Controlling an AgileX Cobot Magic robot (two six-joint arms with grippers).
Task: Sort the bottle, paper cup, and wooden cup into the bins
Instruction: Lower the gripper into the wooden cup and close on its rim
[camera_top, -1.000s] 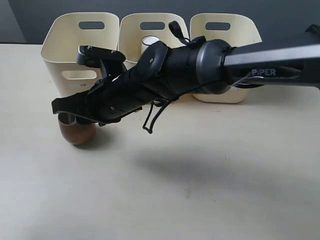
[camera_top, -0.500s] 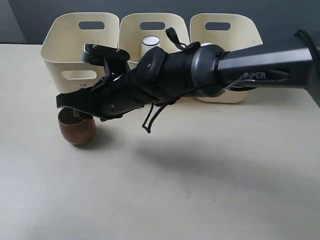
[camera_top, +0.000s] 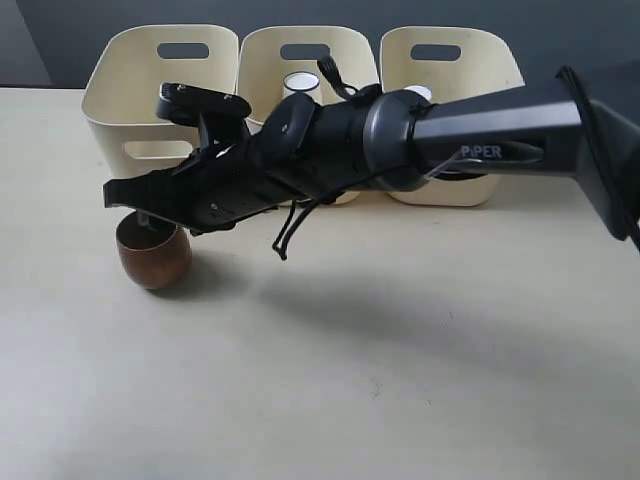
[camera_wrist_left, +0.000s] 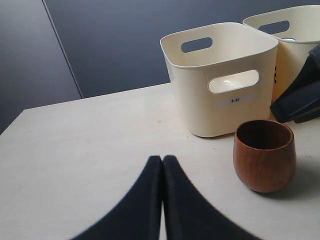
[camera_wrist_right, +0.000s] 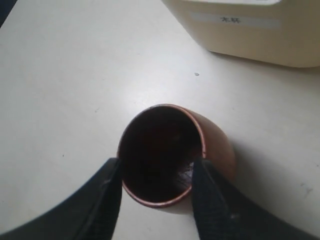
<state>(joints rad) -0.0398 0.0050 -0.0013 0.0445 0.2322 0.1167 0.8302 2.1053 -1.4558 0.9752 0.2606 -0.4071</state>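
The wooden cup (camera_top: 153, 262) stands upright on the counter (camera_top: 420, 380), toward the edge where the bins stand, just beside the labelled face of the left bin (camera_top: 120, 112). The right fingers (camera_wrist_right: 106, 197) flank its rim, 1 each side; whether they clamp it I cannot tell. The left fingers (camera_wrist_left: 147, 200) are pressed together, holding nothing.

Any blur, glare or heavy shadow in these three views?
Exterior view: sharp, with a soft shadow of the arm on the table. Left wrist view: wooden cup and bin crisp. Right wrist view: cup interior nearly black, right hand fingers slightly soft.
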